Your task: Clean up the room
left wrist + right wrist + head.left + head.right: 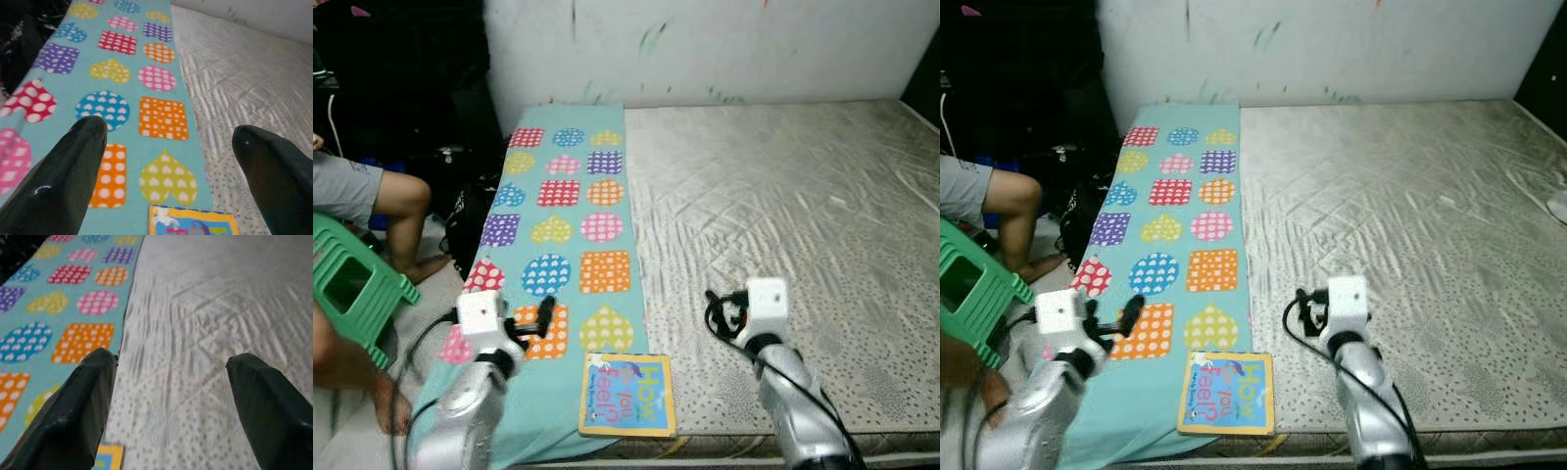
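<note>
A children's book (627, 395) with a blue and yellow cover lies flat at the near edge of the bare mattress (783, 215). It rests partly on a teal blanket (563, 225) patterned with coloured hearts, circles and squares, spread along the mattress's left side. My left gripper (544, 313) hovers open over the blanket, just left of the book; the book's top edge (193, 223) shows between its fingers. My right gripper (717, 311) hovers open over the mattress to the right of the book, its fingers (83, 406) framing bare mattress.
A person sits at the left, bare knee (403, 193) and foot beside the bed, by a green plastic stool (352, 284). Dark bags (460, 186) lie against the blanket's left side. A marked white wall (705, 49) stands behind the mattress.
</note>
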You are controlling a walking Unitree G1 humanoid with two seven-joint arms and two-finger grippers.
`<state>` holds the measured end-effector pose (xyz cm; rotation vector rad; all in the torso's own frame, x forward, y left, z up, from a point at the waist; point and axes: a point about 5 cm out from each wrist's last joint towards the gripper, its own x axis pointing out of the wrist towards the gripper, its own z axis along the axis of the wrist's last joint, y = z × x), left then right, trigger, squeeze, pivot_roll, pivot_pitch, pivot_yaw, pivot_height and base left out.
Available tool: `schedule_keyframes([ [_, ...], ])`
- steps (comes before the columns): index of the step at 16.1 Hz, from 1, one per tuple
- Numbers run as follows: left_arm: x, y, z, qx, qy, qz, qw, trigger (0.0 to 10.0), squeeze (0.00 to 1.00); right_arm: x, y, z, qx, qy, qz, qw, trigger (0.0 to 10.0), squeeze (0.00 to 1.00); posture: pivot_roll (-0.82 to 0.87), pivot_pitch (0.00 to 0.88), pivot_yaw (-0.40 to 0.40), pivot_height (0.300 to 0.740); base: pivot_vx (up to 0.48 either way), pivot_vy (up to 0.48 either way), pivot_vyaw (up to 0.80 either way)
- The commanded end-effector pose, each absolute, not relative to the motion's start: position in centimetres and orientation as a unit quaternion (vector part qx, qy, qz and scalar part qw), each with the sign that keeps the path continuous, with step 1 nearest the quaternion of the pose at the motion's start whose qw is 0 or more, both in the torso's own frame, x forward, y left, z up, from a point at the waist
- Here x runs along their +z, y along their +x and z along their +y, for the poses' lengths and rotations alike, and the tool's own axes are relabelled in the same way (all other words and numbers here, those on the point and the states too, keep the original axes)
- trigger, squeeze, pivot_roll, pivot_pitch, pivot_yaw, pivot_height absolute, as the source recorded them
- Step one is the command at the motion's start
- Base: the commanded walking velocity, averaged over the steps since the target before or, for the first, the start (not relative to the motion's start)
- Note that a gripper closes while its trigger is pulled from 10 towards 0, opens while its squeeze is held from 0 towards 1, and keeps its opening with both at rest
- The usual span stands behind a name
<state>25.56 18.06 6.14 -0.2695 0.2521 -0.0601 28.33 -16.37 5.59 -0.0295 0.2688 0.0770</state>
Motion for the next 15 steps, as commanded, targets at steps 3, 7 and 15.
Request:
schedule_keyframes([
  [3, 6.4, 24.7, 19.9, -0.025, -0.103, 0.127, 0.986, 10.0, 0.0, 6.1, 27.8, -17.0, 0.042, -0.024, 0.136, 0.989, 10.0, 0.0, -0.07, 0.01, 0.061, 0.74, 0.0, 0.0, 0.0],
  [7, 6.1, 23.7, 20.9, -0.019, -0.094, 0.133, 0.987, 10.0, 0.0, 5.9, 27.0, -17.4, 0.048, -0.018, 0.146, 0.988, 10.0, 0.0, -0.07, 0.023, 0.056, 0.74, 0.0, 0.0, 0.0],
  [15, 6.2, 23.9, 20.6, -0.023, -0.097, 0.134, 0.986, 10.0, 0.0, 6.3, 27.2, -17.3, 0.062, -0.03, 0.145, 0.987, 10.0, 0.0, -0.07, 0.038, 0.049, 0.711, 0.0, 0.0, 0.0],
])
